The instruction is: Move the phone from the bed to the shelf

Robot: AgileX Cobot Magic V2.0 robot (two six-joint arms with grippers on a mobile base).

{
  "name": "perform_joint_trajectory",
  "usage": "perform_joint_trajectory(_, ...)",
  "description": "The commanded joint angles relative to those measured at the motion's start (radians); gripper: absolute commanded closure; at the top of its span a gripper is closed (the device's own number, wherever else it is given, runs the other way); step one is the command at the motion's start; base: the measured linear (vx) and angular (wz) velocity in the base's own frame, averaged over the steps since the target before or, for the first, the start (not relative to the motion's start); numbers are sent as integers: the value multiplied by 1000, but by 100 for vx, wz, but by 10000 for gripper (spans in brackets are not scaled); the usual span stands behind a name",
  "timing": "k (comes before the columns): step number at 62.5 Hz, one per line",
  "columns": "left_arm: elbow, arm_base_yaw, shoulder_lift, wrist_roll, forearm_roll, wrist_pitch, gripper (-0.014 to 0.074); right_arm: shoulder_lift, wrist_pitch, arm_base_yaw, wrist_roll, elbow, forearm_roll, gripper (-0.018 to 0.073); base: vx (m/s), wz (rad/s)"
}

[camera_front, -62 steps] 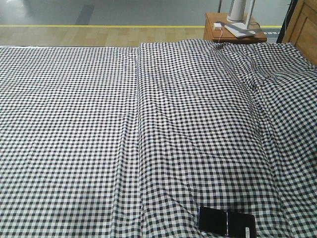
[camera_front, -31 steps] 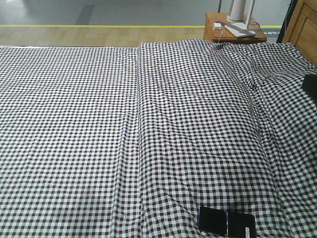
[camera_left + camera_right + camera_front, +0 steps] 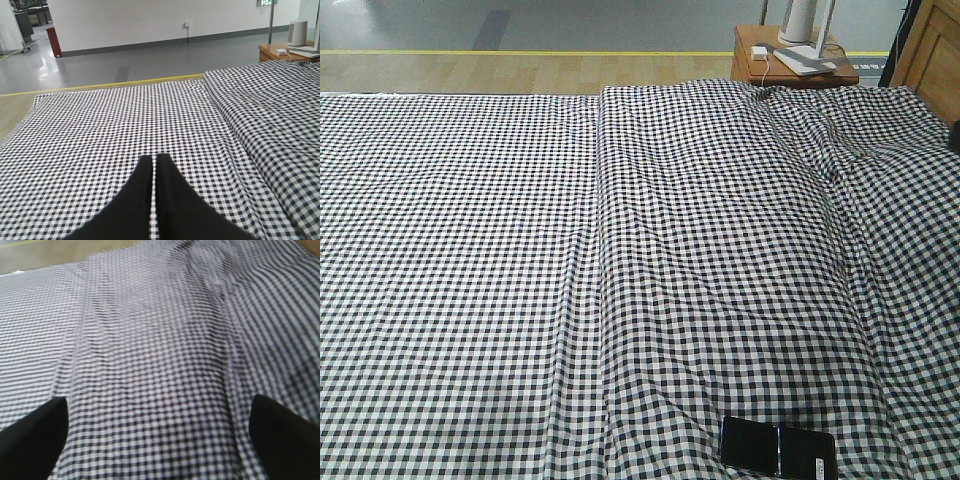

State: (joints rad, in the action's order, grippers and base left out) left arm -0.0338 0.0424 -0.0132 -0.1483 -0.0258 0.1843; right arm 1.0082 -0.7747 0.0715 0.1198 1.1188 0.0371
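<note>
There is one phone (image 3: 778,450), a thin glossy black rectangular slab with a pale crease across its middle and a small white sticker on its right half. There is one bed (image 3: 520,250), wide and covered in wrinkled black-and-white gingham cloth that fills nearly every view. One small reddish-brown wooden side table (image 3: 742,68) stands beyond the bed's far right corner and carries a few white items. One yellow line (image 3: 520,52) runs across the floor behind the bed. Two grippers show, each in its own wrist view, and a dark tip of the right one also at the upper right edge of the front view. The left gripper (image 3: 154,159) hangs low over the left part of the bed and points toward the far edge. Its two black fingers (image 3: 135,200) are pressed together with a hairline seam between them, and nothing is held. The right gripper (image 3: 157,402) tilts down over the cloth, its black fingers (image 3: 30,440) spread wide to the two lower corners of the blurred view, with gingham between them. The phone lies flat on the bed at the near edge, right of the middle, its long side along that edge. Only the front view shows it, nothing touches it there, and how near it lies to either gripper cannot be told.
</note>
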Motion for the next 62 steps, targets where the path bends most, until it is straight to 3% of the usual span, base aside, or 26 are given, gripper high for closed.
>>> perform_joint_trajectory(1, 21, -4, -13, 6, -9, -72, 595, 46, -4, 103, -20, 73, -13, -123, 0, 0)
perform_joint_trajectory(12, 21, -4, -13, 6, -9, -72, 595, 166, -12, 294, -155, 78, 90, -107, 0, 0)
perform_joint_trajectory(21, 21, -4, -13, 6, -9, -72, 595, 298, -12, 387, -292, 78, 217, -92, 0, 0)
perform_joint_trajectory(41, 21, -4, -13, 6, -9, -72, 595, 643, -37, 460, -600, 78, 476, -84, 0, 0)
perform_joint_trajectory(53, 21, -4, -13, 6, -9, -72, 595, 829, -56, 460, -776, 78, 565, -76, 0, 0)
perform_joint_trajectory(62, 21, -4, -13, 6, -9, -72, 595, 960, -58, 460, -843, 78, 588, -74, 0, 0)
